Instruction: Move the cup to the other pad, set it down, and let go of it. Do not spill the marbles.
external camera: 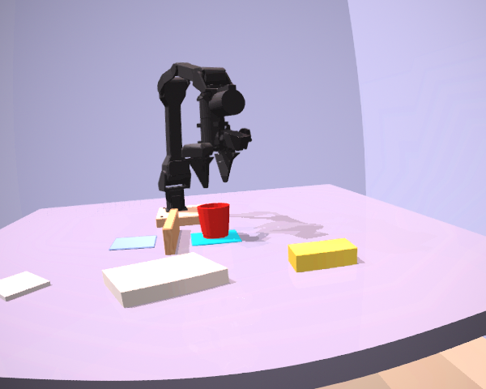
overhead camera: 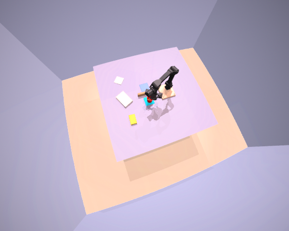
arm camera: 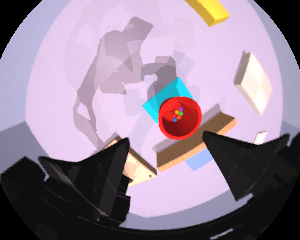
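A red cup (overhead camera: pixel 149 100) (external camera: pixel 213 220) (arm camera: pixel 186 126) stands upright on the cyan pad (overhead camera: pixel 147 103) (external camera: pixel 200 240) (arm camera: pixel 176 88). Several coloured marbles (arm camera: pixel 178 114) lie inside the cup in the wrist view; no marble shows outside it. The blue pad (overhead camera: pixel 143 86) (external camera: pixel 133 242) (arm camera: pixel 199 161) lies bare on the other side of the wooden wall. My gripper (external camera: pixel 215 185) (arm camera: pixel 167 138) is wide open and empty, above the cup's rim and apart from it. In the top view the fingers are largely hidden by the arm.
An upright wooden wall (overhead camera: pixel 141 94) (external camera: pixel 171 232) (arm camera: pixel 195 144) stands between the pads, close beside the cup. A large white block (overhead camera: pixel 124 99) (external camera: pixel 165 274) (arm camera: pixel 256 82), a small white tile (overhead camera: pixel 118 80) (external camera: pixel 18 285) and a yellow block (overhead camera: pixel 132 119) (external camera: pixel 322 255) (arm camera: pixel 210 11) lie farther from the arm's base.
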`<state>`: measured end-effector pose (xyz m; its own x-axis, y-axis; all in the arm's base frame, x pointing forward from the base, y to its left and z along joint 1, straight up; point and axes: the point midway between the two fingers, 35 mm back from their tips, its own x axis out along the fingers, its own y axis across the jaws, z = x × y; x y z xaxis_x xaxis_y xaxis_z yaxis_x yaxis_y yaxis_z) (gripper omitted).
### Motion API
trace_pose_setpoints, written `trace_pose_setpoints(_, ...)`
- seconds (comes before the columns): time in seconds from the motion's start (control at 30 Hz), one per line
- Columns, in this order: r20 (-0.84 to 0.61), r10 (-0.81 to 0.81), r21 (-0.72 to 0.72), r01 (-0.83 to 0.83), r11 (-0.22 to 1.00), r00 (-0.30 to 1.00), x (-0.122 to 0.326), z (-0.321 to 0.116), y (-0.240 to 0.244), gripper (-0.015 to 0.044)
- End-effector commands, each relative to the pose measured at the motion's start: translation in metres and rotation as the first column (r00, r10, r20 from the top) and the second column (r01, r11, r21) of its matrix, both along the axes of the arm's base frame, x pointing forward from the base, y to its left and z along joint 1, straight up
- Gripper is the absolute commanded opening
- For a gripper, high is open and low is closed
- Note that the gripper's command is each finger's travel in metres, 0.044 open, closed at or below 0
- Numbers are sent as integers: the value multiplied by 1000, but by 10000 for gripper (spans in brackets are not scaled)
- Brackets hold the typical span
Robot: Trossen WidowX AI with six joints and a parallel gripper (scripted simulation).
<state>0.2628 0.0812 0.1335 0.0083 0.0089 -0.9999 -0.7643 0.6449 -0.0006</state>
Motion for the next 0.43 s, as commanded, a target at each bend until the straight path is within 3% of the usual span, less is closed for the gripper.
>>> trace_pose_setpoints(0.0, 14, -3, 4, 3, 1000, 1000, 1, 19, 0, 440)
trace_pose_setpoints(0.4, 16, -4, 4, 4, 1000, 1000, -3, 38, -1, 440)
